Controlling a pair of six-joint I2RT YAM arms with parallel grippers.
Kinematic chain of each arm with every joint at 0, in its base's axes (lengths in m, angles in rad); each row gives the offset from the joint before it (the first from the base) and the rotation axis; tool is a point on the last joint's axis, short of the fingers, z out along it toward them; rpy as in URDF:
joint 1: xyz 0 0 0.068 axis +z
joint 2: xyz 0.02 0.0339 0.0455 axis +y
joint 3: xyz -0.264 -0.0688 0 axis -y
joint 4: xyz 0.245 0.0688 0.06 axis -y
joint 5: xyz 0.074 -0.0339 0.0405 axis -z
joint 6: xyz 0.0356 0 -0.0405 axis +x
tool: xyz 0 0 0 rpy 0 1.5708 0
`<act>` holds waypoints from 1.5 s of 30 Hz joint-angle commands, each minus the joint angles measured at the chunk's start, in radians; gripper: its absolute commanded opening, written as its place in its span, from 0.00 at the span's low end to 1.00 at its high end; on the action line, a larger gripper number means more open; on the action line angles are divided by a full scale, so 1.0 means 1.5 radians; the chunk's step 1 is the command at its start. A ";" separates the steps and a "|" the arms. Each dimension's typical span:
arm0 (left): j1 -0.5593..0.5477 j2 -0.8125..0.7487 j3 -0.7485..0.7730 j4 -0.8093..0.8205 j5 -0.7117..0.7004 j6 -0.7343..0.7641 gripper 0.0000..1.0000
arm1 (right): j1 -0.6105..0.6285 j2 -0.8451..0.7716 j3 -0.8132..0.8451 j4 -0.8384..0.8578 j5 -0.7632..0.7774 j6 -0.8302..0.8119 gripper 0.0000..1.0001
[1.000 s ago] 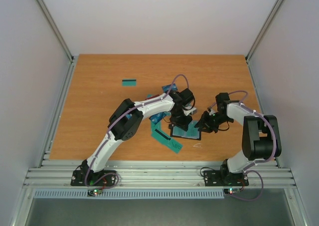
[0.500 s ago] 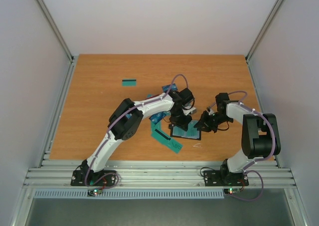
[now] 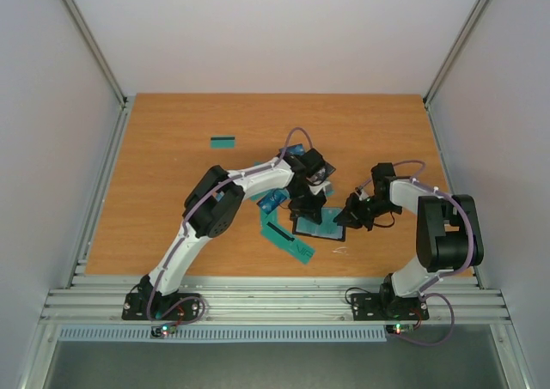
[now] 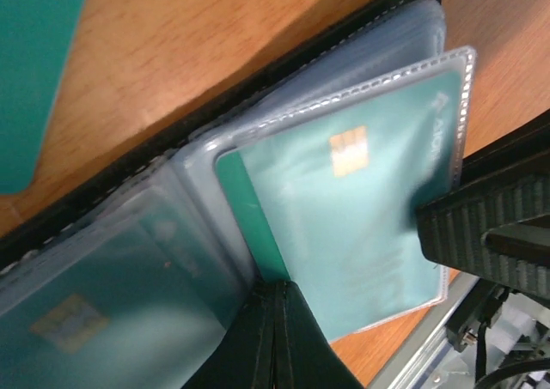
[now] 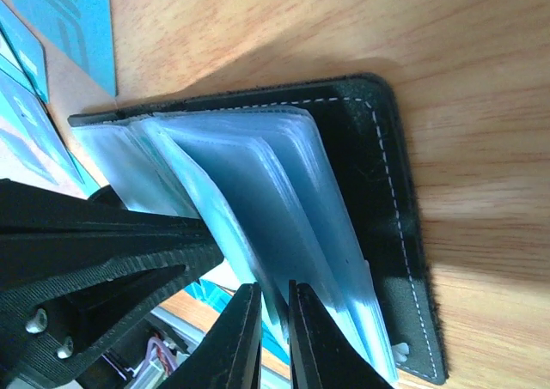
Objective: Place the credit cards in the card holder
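Observation:
The black card holder (image 3: 320,226) (image 5: 378,174) lies open on the wooden table, its clear sleeves fanned up. In the left wrist view a teal credit card (image 4: 344,209) with a gold chip sits almost wholly inside one sleeve, a darker strip of its edge still outside. My left gripper (image 3: 306,207) (image 4: 277,307) is shut, its tips against that bare edge. My right gripper (image 3: 345,220) (image 5: 275,307) comes in from the right and is closing on the edge of one clear sleeve. Its ribbed fingers (image 4: 490,230) show beside the sleeve in the left wrist view.
Loose credit cards lie around: one teal card (image 3: 223,142) far left, teal cards (image 3: 288,239) in front of the holder, blue ones (image 3: 273,202) (image 5: 77,20) under the left arm. Another teal card (image 4: 34,63) lies beyond the holder. Metal rails edge the table.
The right gripper's jaws have narrowed onto the sleeve. The left wrist has shifted slightly over the holder; the holder stays in place.

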 commanded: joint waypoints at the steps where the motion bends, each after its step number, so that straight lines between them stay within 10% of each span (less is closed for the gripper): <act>1: -0.002 -0.012 -0.011 0.095 0.054 -0.031 0.00 | 0.017 0.001 -0.020 0.065 -0.076 0.019 0.12; 12: -0.001 -0.036 -0.040 0.125 0.069 -0.053 0.00 | 0.017 -0.030 -0.027 0.060 -0.066 0.034 0.01; 32: 0.027 -0.269 -0.187 0.049 -0.077 -0.040 0.19 | 0.024 -0.004 0.187 -0.344 0.244 -0.112 0.01; 45: 0.036 -0.344 -0.279 0.055 -0.096 -0.030 0.19 | 0.178 0.121 0.336 -0.431 0.415 -0.051 0.02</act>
